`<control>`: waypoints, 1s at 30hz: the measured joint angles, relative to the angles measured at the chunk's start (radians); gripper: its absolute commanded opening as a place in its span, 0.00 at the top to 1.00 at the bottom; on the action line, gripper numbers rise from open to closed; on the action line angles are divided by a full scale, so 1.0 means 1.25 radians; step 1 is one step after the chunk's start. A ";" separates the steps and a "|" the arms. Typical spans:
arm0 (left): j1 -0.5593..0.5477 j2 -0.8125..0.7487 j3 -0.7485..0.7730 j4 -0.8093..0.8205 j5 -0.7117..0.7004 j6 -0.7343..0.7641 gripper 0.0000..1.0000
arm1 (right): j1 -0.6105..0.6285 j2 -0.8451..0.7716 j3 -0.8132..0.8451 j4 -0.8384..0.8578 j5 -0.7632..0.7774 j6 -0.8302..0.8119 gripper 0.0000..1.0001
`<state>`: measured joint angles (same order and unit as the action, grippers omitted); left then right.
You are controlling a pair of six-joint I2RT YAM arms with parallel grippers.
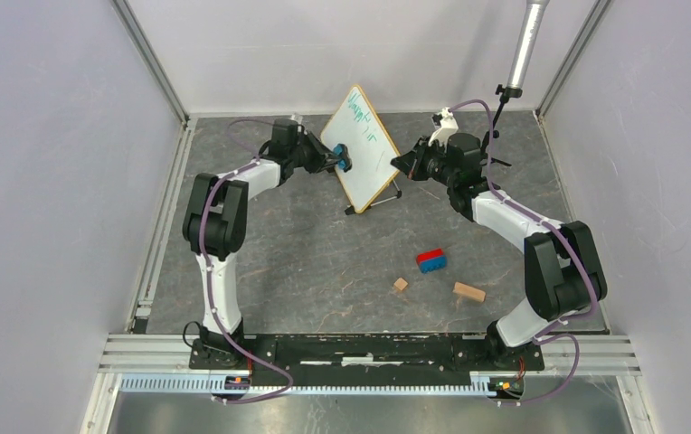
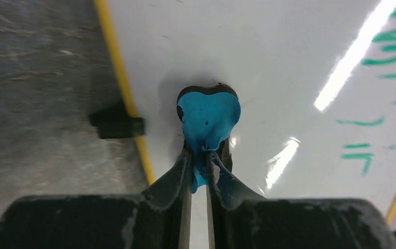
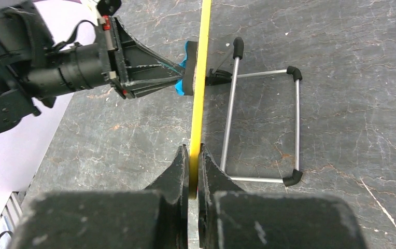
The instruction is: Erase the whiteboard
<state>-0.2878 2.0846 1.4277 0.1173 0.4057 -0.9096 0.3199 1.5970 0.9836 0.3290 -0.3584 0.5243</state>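
The whiteboard (image 1: 364, 149) stands on edge at the far middle of the grey marbled table (image 1: 324, 262), between the two arms. The right gripper (image 3: 192, 153) pinches its thin yellowish frame edge (image 3: 200, 93), one black finger on each face. The left gripper (image 2: 200, 155) is clamped on a small blue eraser (image 2: 209, 116), a soft rounded pad with a dark backing, pressed flat against the glossy white surface (image 2: 289, 62) near the frame's side. Green handwriting (image 2: 393, 46) lies beside the eraser, apart from it. Behind the board a bent wire stand (image 3: 260, 124) with black rubber tips rests on the table.
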 measured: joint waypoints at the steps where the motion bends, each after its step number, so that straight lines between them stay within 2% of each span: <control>1: 0.013 0.014 -0.002 -0.002 0.002 -0.001 0.81 | 0.000 0.000 0.000 0.001 0.000 0.000 1.00; 6: 0.041 0.076 0.043 -0.029 0.028 -0.002 0.81 | 0.005 0.000 0.000 0.008 -0.001 0.003 1.00; 12: 0.024 0.078 0.103 -0.089 0.009 -0.001 0.80 | 0.006 0.000 0.000 0.009 0.001 0.004 1.00; 23: -0.081 0.051 0.287 -0.158 0.000 0.005 0.80 | 0.006 0.006 0.000 -0.005 0.020 0.002 1.00; 30: -0.140 0.016 0.306 -0.151 0.034 0.005 0.81 | 0.006 0.015 0.000 -0.013 0.025 -0.005 1.00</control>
<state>-0.4625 2.1044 1.8099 -0.0711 0.4488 -0.9035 0.3275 1.6161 0.9836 0.3126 -0.3271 0.5175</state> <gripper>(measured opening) 0.198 0.037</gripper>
